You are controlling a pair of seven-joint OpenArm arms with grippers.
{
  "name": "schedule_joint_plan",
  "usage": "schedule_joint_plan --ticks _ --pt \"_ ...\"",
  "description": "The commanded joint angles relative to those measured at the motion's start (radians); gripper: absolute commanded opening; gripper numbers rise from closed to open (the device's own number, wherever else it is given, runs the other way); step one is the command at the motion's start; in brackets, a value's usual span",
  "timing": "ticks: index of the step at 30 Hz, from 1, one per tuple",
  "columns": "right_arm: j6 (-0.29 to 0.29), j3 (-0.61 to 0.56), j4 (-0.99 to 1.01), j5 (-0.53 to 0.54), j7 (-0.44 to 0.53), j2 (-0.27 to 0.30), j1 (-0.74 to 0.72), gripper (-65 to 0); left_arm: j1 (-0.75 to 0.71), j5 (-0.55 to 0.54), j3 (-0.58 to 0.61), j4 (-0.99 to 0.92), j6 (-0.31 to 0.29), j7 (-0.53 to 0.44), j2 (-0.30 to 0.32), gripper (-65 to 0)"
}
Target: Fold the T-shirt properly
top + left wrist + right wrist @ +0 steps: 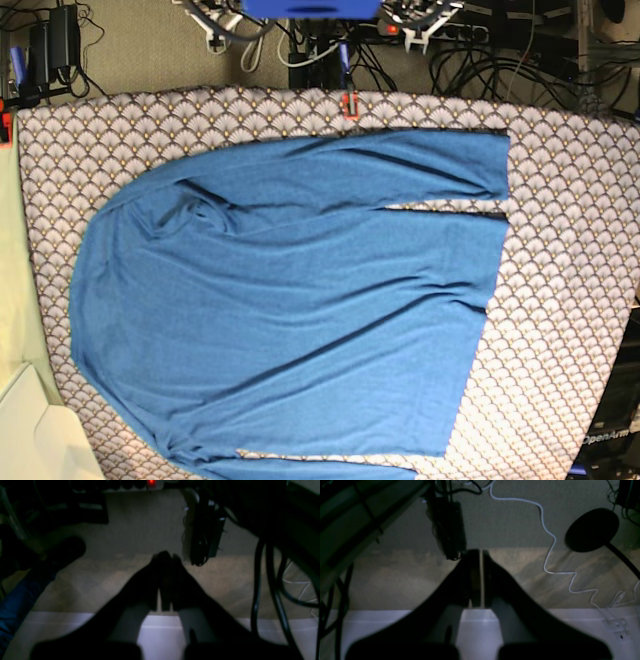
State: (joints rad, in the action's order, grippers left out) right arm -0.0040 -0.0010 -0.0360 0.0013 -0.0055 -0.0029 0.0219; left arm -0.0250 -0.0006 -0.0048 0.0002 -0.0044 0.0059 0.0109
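The T-shirt (290, 310), plain medium blue, lies spread flat on the scallop-patterned table cloth (570, 300), its hem toward the right. One long sleeve (420, 165) lies along the far side of the body, the other runs along the near edge (300, 468). Neither gripper shows in the base view. In the left wrist view my left gripper (163, 555) is shut and empty, hanging over the carpeted floor beside the table. My right gripper (480, 552) is shut too, holding nothing, likewise over the floor.
A power strip with a red light (151, 482) and black cables (270, 580) lie near the left gripper. A dark shoe (65, 550) and blue cloth (15, 602) sit at its left. A white cable (552, 545) and a round black stand base (592, 528) lie near the right gripper.
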Motion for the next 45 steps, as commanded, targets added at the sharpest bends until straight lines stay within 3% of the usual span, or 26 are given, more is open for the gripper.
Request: schedule_joint_plan --ticks 1,17,22,27,38,45 --pt "0.009 0.0 -0.021 0.004 -0.001 -0.001 0.016 -65.0 -0.005 0.001 0.001 0.001 -0.003 0.003 0.001 -64.7" --pt "0.009 0.002 -0.132 0.004 0.005 0.01 0.1 -65.0 -0.016 0.004 0.004 0.004 -0.003 -0.005 -0.001 -64.7" --pt "0.009 0.002 -0.387 0.004 -0.003 0.01 0.232 -65.0 -0.066 0.003 0.001 0.033 -0.006 -0.019 0.013 -64.7" --pt "0.009 -0.004 -0.671 0.004 -0.004 0.01 0.401 -65.0 -0.189 0.004 0.004 0.203 -0.006 -0.054 0.022 -64.7" --pt "0.009 -0.004 -0.984 0.004 -0.004 0.022 0.617 -65.0 -0.479 0.001 -0.001 0.679 -0.006 -0.054 0.077 -64.7" --pt "0.009 0.002 -1.208 0.004 -0.004 0.025 0.717 -65.0 -0.649 0.0 -0.002 1.021 -0.006 -0.053 0.08 -64.7"
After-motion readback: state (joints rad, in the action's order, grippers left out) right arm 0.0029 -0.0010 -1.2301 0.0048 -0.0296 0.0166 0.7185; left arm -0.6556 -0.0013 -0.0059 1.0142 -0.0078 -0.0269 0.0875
